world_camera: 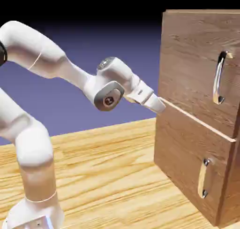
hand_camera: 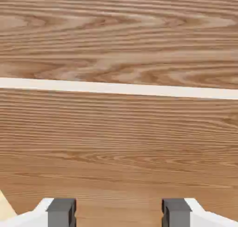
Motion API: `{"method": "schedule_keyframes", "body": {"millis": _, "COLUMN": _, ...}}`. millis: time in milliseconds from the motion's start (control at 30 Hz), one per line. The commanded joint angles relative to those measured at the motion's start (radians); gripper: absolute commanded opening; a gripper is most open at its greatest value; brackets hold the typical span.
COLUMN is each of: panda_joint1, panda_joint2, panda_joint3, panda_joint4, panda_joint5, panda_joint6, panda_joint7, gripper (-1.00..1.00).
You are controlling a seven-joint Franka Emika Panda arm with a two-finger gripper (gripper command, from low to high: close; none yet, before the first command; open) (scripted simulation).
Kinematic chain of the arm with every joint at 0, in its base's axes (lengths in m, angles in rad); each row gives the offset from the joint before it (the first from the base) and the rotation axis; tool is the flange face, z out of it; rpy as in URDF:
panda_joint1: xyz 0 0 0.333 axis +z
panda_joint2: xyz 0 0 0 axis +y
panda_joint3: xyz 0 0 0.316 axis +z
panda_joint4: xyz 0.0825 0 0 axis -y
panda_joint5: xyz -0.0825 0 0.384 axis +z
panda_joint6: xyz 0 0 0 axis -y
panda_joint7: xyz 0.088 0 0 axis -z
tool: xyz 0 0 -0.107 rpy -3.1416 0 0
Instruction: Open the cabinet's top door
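Partly, cabinet (world_camera: 197, 115) cropped at right, end effector (hand_camera: 119, 213) spread, fingertips (hand_camera: 62, 213) cut off below.

top door (world_camera: 194, 66) closed, brown wood-grain, above pale seam.

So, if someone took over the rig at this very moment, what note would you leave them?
Tool: open, nothing between its fingertips; it points at the cabinet's front near the pale strip between the two doors.
Top door: closed; its long curved handle is on the door's far side from the tool, not gripped.
Lower door: closed too, with the shorter handle; not part of the job.
Done: the arm is by the cabinet, no more than that.
Left: get the tool to the long handle, grip it, pull the top door open.
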Motion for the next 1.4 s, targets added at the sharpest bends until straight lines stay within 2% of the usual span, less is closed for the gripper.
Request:
{"method": "schedule_keyframes", "body": {"millis": 0, "panda_joint1": 0.015, "panda_joint2": -0.008, "panda_joint3": -0.021, "panda_joint4": 0.012, "panda_joint5": -0.044, "panda_joint6": 0.003, "panda_joint7": 0.028, "gripper": 0.00}}
{"method": "schedule_keyframes", "body": {"millis": 1367, "panda_joint1": 0.648, "panda_joint2": -0.350, "panda_joint3": -0.866, "panda_joint4": 0.487, "panda_joint5": -1.827, "panda_joint6": 0.107, "panda_joint7": 1.176, "gripper": 0.00}}
